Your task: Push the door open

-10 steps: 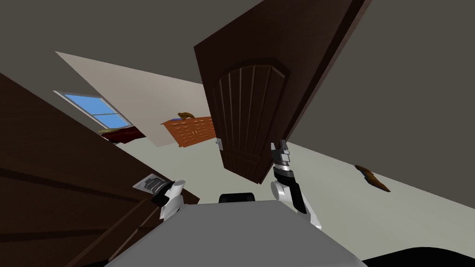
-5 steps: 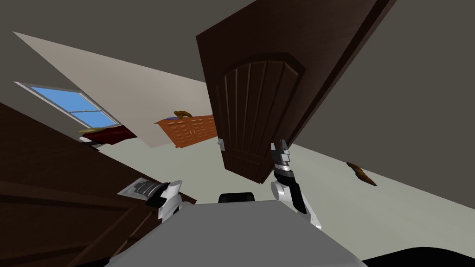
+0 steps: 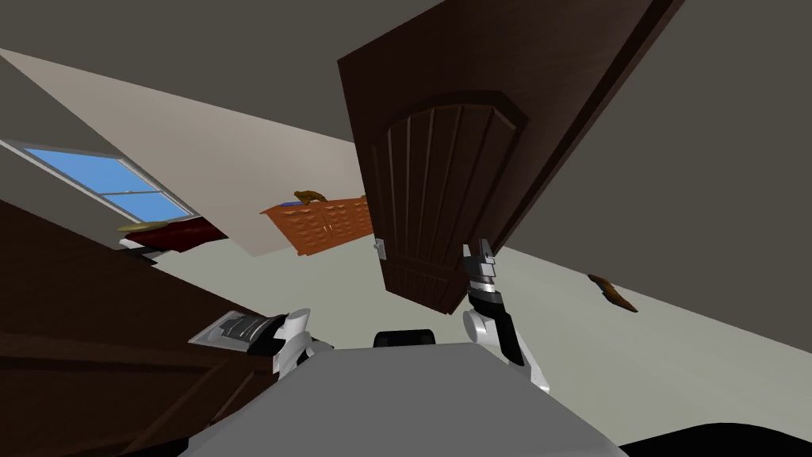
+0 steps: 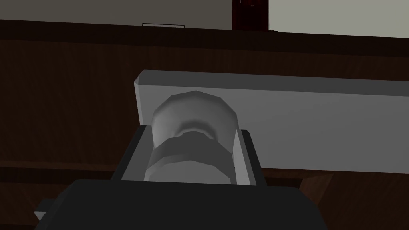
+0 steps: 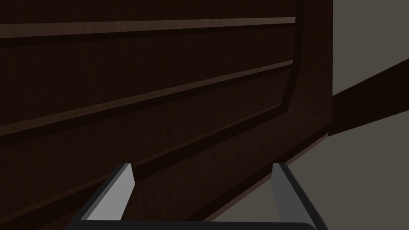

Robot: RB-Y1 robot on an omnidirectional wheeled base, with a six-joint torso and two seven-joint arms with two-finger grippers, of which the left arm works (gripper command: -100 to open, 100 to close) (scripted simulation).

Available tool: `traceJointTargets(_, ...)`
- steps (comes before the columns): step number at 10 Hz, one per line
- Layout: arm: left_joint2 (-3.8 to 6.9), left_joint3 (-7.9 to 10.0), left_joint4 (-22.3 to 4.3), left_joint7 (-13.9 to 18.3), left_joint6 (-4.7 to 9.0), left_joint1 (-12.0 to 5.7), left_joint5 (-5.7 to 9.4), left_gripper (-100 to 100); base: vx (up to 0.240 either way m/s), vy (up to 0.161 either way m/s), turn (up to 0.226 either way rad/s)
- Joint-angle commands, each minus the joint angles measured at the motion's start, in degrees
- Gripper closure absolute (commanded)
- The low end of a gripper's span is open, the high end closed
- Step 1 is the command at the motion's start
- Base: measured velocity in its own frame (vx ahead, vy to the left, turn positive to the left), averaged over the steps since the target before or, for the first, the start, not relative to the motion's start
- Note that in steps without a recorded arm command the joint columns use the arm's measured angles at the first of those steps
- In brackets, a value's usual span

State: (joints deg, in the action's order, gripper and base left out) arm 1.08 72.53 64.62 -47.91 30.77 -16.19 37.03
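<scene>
- left tool (image 4: pixel 191 129) is clenched on the grey knob (image 4: pixel 194 114) of the dark door (image 3: pixel 79 333) at my left.
- right tool (image 5: pixel 201 167) is released, fingers apart, near a second panelled door (image 5: pixel 159 80).
- dark door looks partly swung; more pushing seems left.

The head camera looked steeply down, rolled, with the dark panelled door (image 3: pixel 444 182) upper centre. The right wrist camera faced that door closely; the left, a grey knob (image 4: pixel 193 119).
</scene>
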Motion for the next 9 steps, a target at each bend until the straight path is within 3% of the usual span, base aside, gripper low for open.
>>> traceJointTargets(1, -0.35, 1.59, 1.6, -1.4, 1.14, -0.51, 0.54, 100, 0.066, 0.141, -0.065)
traceJointTargets(2, -0.35, 1.59, 1.6, -1.4, 1.14, -0.51, 0.54, 100, 0.038, 0.089, -0.011)
traceJointTargets(3, -1.63, 3.40, 2.1, -2.9, 1.87, -1.26, 1.28, 100, 0.045, 0.130, -0.047)
traceJointTargets(5, -3.44, 5.26, 2.7, -4.4, 2.62, -2.03, 2.04, 100, 0.044, 0.152, -0.069)
traceJointTargets(6, -3.23, 4.55, 2.2, -3.7, 2.39, -1.69, 1.76, 100, 0.017, 0.060, -0.016)
traceJointTargets(7, -1.53, 5.97, 2.6, -4.6, 3.18, -1.91, 2.42, 100, 0.047, 0.092, -0.035)
traceJointTargets(8, -0.86, 6.72, 2.8, -4.9, 3.54, -2.02, 2.77, 100, 0.056, 0.139, -0.031)
traceJointTargets(9, -0.86, 6.72, 2.8, -4.9, 3.54, -2.02, 2.77, 100, 0.050, 0.112, 0.001)
